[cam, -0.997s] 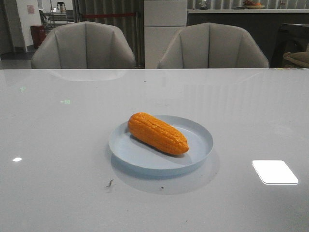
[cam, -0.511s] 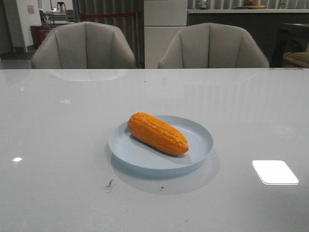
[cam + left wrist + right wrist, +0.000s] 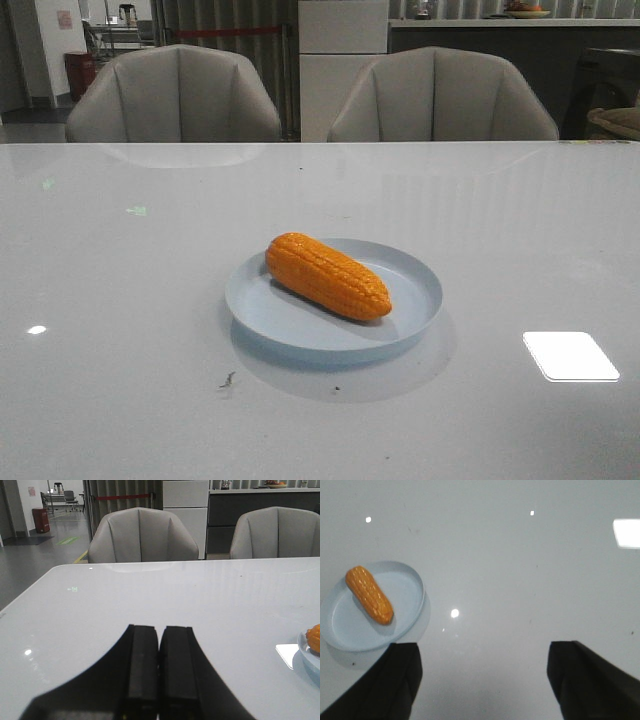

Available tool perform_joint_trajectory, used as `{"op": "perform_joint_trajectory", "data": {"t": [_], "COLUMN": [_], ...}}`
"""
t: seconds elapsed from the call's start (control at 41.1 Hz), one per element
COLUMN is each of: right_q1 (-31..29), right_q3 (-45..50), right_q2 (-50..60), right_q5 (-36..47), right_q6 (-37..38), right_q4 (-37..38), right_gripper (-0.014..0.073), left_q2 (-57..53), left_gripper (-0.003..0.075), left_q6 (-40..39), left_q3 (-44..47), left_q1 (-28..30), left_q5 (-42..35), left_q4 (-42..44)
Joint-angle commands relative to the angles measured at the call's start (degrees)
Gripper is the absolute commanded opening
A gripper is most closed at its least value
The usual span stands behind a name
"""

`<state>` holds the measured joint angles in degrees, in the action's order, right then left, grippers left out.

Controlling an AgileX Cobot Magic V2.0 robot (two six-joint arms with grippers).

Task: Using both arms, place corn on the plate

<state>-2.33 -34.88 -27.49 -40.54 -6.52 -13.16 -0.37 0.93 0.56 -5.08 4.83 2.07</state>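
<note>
Overhead, your right hand hung above the desk, fingers spread wide and empty. Your left hand hung well above the desk, pads pressed together, holding nothing. The corn lay diagonally on the plate. From the left wrist, only the corn's end and a sliver of plate rim showed, cut off at the frame edge.

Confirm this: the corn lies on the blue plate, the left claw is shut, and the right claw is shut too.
Not quite. The corn does lie on the plate, and the left claw is shut, but the right claw is open; the right wrist view shows its fingers wide apart.
</note>
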Motion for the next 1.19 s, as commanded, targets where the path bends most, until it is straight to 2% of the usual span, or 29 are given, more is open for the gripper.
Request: {"op": "perform_joint_trajectory", "data": {"t": [0.0, 0.146, 0.219, 0.341, 0.462, 0.559, 0.778, 0.9, 0.949, 1.168], "right_q1": [-0.33, -0.33, -0.26, -0.13, -0.13, -0.07, 1.12, 3.26, 4.13, 5.96], "right_q3": [-0.70, 2.46, 4.69, 9.10, 14.85, 18.66, 28.76, 35.55, 35.03, 35.24], "right_q2": [3.63, 12.37, 16.78, 23.26, 29.07, 29.23, 29.46, 29.46, 29.46, 29.46], "right_q5": [7.07, 13.74, 16.87, 23.27, 30.18, 34.02, 37.48, 43.62, 41.16, 40.54], "right_q6": [-0.05, -0.05, -0.05, -0.05, -0.05, -0.05, -0.05, -0.05, -0.05, -0.05], "right_q4": [1.22, 1.86, 1.86, 1.86, 1.86, 1.86, 1.86, 1.86, 1.86, 1.86], "right_gripper": [0.0622, 0.0615, 0.0568, 0.0405, 0.0197, 0.0043, 0.0056, 0.0056, 0.0056, 0.0056], "left_q2": [-1.14, -1.14, -1.14, -1.14, -1.14, -1.14, -1.14, -1.14, -1.14, -1.14], "left_gripper": [0.0094, 0.0094, 0.0094, 0.0094, 0.0094, 0.0094, 0.0094, 0.0094, 0.0094, 0.0094], "left_q6": [-0.52, -0.52, -0.52, -0.52, -0.52, -0.52, -0.52, -0.52, -0.52, -0.52], "left_q3": [2.24, 2.24, 2.24, 2.24, 2.24, 2.24, 2.24, 2.24, 2.24, 2.24], "left_q1": [-0.44, -0.44, -0.44, -0.44, -0.44, -0.44, -0.44, -0.44, -0.44, -0.44], "left_q5": [-4.49, -4.49, -4.49, -4.49, -4.49, -4.49, -4.49, -4.49, -4.49, -4.49], "left_q4": [-0.08, -0.08, -0.08, -0.08, -0.08, -0.08, -0.08, -0.08, -0.08, -0.08]}}
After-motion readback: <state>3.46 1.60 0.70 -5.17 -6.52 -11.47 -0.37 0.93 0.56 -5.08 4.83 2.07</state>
